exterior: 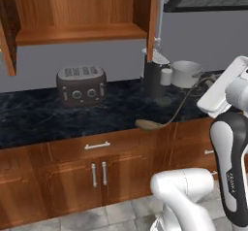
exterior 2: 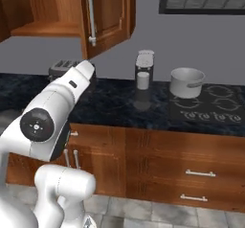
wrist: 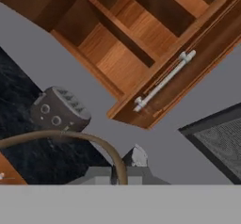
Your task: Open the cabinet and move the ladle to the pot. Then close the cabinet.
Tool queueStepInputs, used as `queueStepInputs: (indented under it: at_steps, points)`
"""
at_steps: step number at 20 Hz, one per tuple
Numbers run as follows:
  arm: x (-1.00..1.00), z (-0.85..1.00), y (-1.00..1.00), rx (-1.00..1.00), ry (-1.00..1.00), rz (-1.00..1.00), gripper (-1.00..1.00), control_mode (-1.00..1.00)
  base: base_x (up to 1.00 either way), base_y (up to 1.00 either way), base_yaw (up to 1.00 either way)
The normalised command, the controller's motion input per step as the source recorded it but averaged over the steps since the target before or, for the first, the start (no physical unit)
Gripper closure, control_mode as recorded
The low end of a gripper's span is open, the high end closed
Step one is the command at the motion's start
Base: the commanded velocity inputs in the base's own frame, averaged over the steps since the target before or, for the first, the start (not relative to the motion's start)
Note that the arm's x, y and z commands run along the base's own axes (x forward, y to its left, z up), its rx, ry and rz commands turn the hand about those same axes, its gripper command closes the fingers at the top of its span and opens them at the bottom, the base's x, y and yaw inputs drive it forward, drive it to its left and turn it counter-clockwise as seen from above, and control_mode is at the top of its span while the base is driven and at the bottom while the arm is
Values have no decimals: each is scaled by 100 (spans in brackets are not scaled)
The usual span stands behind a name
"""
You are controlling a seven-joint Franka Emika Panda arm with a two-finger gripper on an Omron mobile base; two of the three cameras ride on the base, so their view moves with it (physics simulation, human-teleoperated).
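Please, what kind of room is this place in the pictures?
It is a kitchen, a rendered one. A toaster stands on the dark counter, a pot sits on the cooktop, and a wooden wall cabinet hangs open above.

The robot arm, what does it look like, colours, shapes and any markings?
The arm has glossy white rounded shells with dark grey joint sections. One joint carries a round dark cap with small pale dots. A dark panel bears faint, unreadable lettering. The links are thick, tubular and smoothly curved.
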Motion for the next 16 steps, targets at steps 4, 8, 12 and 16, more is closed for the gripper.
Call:
queueStepInputs:
  at_steps: [4,8,12,16]
  points:
    - [0,0,0,0,0,0,100,100,39,-100,-4]
    - [0,0,0,0,0,0,100,100,70,-100,-4]
    - [0,0,0,0,0,0,100,100,99,-75,-1]
    - [0,0,0,0,0,0,100,100,92,-60,0]
